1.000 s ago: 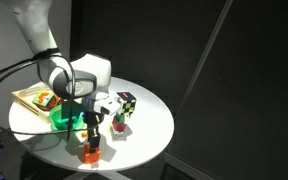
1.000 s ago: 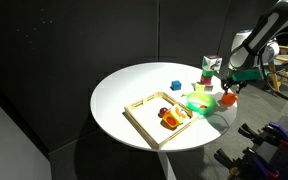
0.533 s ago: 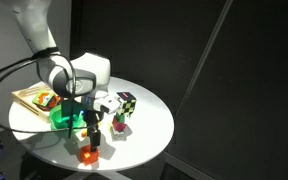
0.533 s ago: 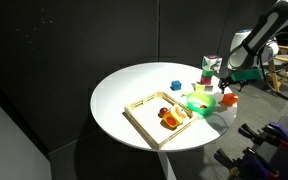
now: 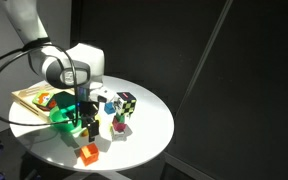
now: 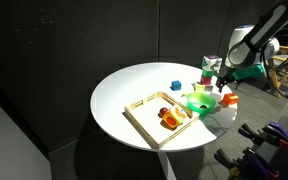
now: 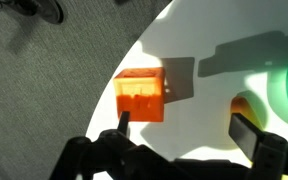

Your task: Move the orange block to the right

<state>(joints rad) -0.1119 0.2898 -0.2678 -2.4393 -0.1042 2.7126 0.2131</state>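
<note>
The orange block lies flat on the white round table, near the green bowl and on the bowl's rim-ward side, close to the table's edge. It looks small, rigid and light, with smooth flat faces. A pinch across two opposite sides, low down, should hold it, though the slick faces may slip. Above it hangs the claw, spread wide and holding nothing, one fingertip by the block's near edge in the wrist view. Past the bowl sit a wooden tray and a checkered cube. A dark backdrop closes the room, with grey floor below.
</note>
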